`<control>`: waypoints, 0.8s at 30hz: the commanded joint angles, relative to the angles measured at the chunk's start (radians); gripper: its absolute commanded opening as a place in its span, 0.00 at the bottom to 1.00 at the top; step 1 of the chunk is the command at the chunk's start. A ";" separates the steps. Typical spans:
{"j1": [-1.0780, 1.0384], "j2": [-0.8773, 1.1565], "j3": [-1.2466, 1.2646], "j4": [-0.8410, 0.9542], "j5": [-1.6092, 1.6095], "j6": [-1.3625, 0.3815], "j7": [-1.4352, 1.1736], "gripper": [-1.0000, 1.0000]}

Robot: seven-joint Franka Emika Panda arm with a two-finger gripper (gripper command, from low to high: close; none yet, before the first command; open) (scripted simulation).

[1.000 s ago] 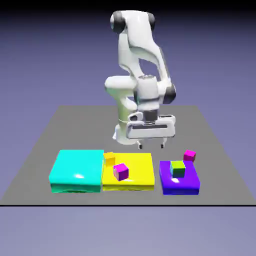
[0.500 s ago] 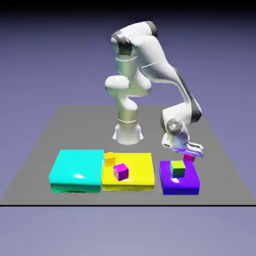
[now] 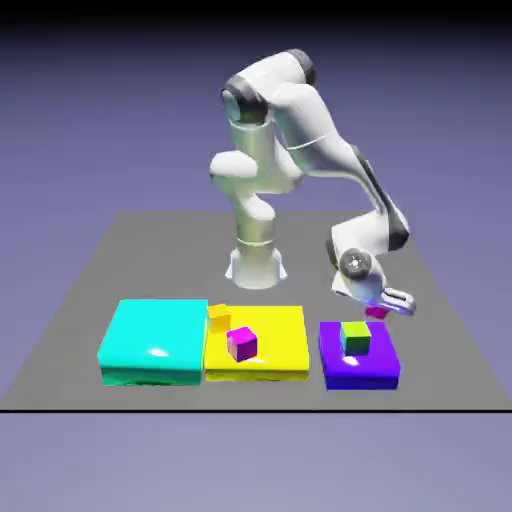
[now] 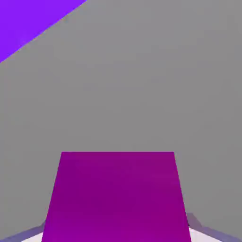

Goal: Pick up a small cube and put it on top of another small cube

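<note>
Since I was after a tiny magenta cube point(image 4: 117, 198), I had my pincer point(image 3: 392, 308) down low behind the purple block point(image 3: 358, 372), shut on the thing with a finger snug on each side. My guess on why so square: pads flat against opposite faces should've kept it from twisting on the way up. It was right by the grey counter point(image 3: 180, 262), just past the block's far edge, and honestly I couldn't tell if it had left the surface.

As for the cameras, the hand view gave me the cube face up close, plus a corner of purple, but none of the other cubes. The exterior view showed just a sliver of pink under my hand, yet it had the green-and-yellow cube point(image 3: 355, 338) on the purple block and another magenta cube point(image 3: 242, 344) over on the yellow block point(image 3: 280, 360), probably my stacking spot.
</note>
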 commanded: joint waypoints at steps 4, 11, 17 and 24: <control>-0.001 -0.120 -0.110 -0.002 0.171 -0.055 0.028 0.00; -0.191 -0.343 -0.256 -0.075 0.472 -0.042 0.133 0.00; -0.408 -0.524 -0.355 -0.159 0.708 0.006 0.237 0.00; -0.525 -0.468 -0.315 -0.181 0.774 0.123 0.222 0.00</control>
